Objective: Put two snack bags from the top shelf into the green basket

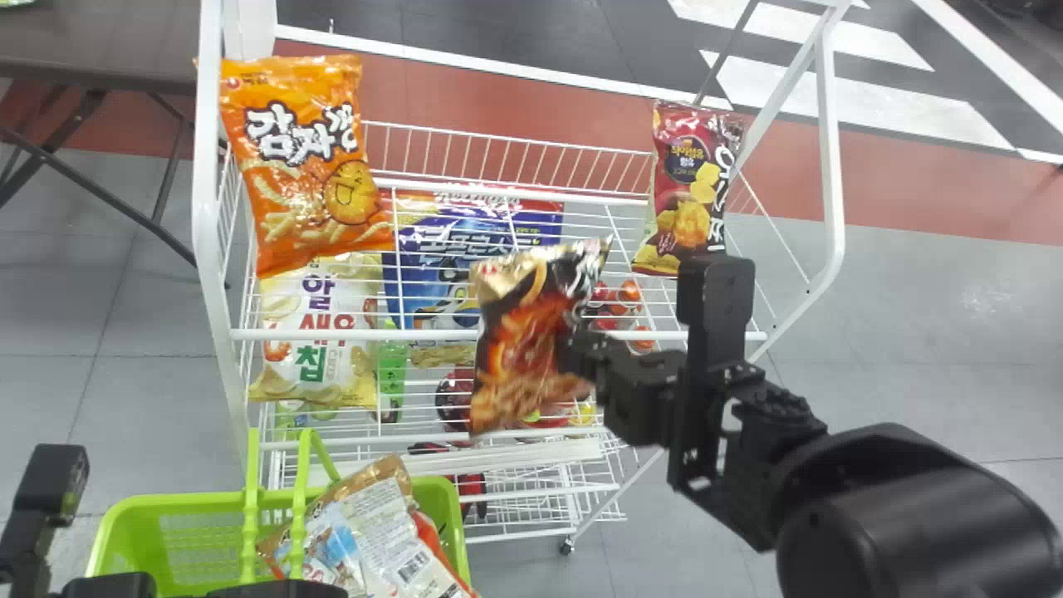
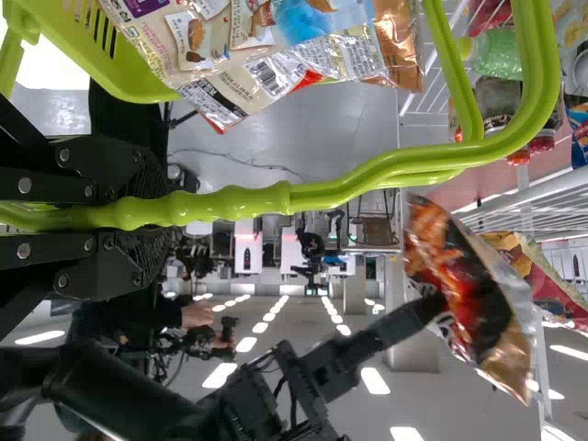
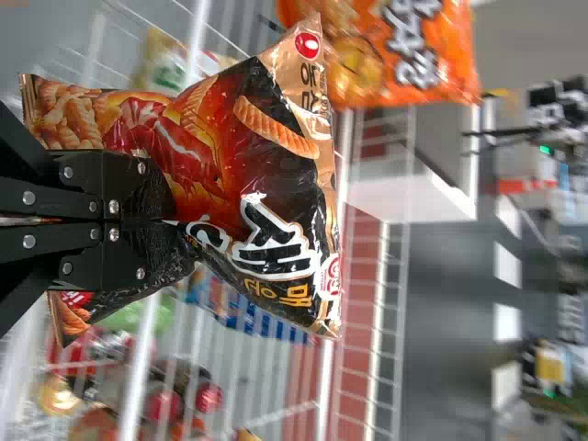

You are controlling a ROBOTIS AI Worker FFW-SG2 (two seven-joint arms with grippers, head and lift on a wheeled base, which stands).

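Above the rack's top shelf, my right gripper [image 1: 581,353] holds a black and orange snack bag [image 1: 523,340]. In the right wrist view the right gripper [image 3: 165,220] is shut on the edge of that black bag [image 3: 230,175], which bulges out past the fingers. The green basket [image 1: 174,497] stands at the lower left with a beige snack bag [image 1: 365,531] and a bit of a red one inside. My left gripper [image 2: 147,211] is shut on the handle of the basket [image 2: 367,179]. On the top shelf are an orange bag [image 1: 307,166] at left and a dark red bag [image 1: 691,191] at right.
The white wire rack [image 1: 498,335] fills the middle, its frame posts rising at both sides. Lower shelves hold a white and yellow bag [image 1: 320,332], a blue bag [image 1: 465,257] and several other goods. A dark table [image 1: 108,46] stands at the far left.
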